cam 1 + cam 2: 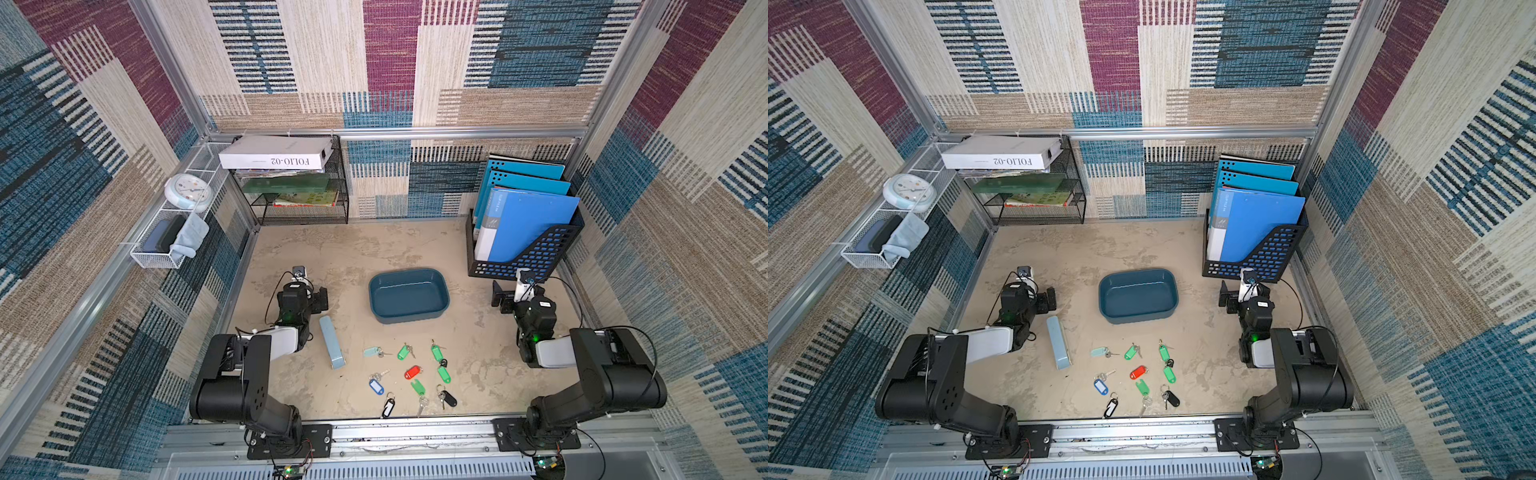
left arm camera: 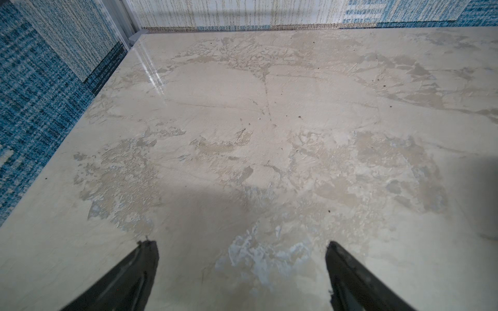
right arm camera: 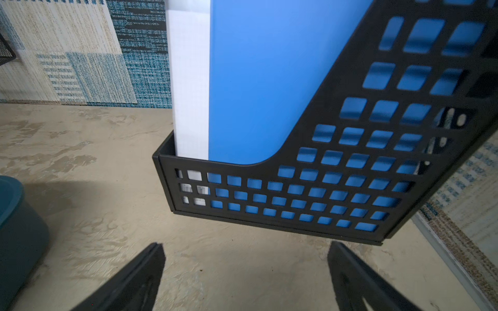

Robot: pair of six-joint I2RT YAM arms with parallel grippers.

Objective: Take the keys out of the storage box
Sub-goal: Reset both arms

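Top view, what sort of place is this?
Probably a mock office desk inside a robot test cell: blue folders in a black file holder, a mesh shelf of books, and carpet-tile walls on aluminium framing.

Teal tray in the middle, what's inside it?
Nothing: the storage box shows only its bare floor in both top views. The keys lie on the table, outside it. Its near wall hides a thin strip inside.

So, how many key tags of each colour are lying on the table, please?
green tags: 4
black tags: 2
red tag: 1
blue tag: 1
pale teal tag: 1
Total: 9, all outside the box.
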